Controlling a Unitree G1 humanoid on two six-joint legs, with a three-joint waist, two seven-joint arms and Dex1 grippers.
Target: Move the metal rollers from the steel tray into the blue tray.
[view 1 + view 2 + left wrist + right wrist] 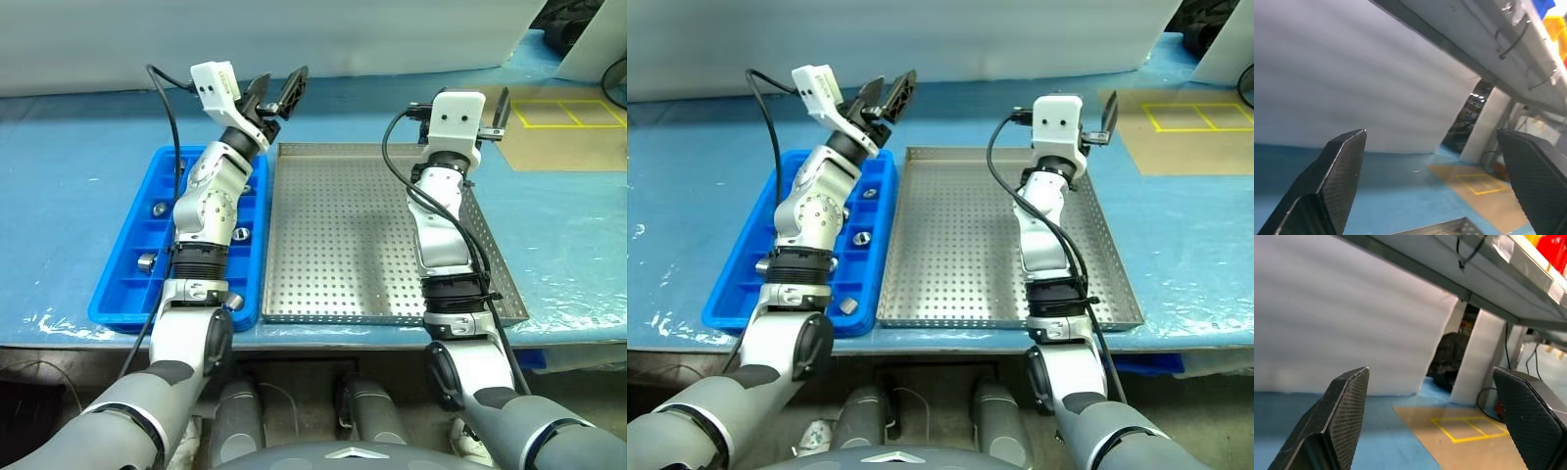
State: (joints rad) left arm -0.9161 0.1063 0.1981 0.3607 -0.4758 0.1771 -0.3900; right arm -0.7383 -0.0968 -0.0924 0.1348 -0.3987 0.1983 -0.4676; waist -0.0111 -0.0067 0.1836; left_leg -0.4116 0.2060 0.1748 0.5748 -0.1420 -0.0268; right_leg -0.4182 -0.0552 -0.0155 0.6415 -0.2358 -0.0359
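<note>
— Both arms reached up from the near edge. How did each gripper stand?
— Left gripper (277, 95) was spread wide and empty, raised above the far end of the blue tray (116, 290); right gripper (1097, 122) was likewise spread and empty over the far right corner of the steel tray (343, 235).
— And the metal rollers (147, 261)?
— They lay in the blue tray's compartments. The steel tray's visible floor was bare, both trays touching side by side on the blue worktop (69, 186).

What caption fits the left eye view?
Both end effectors raised open; steel tray bare, metal rollers in blue tray.
</note>
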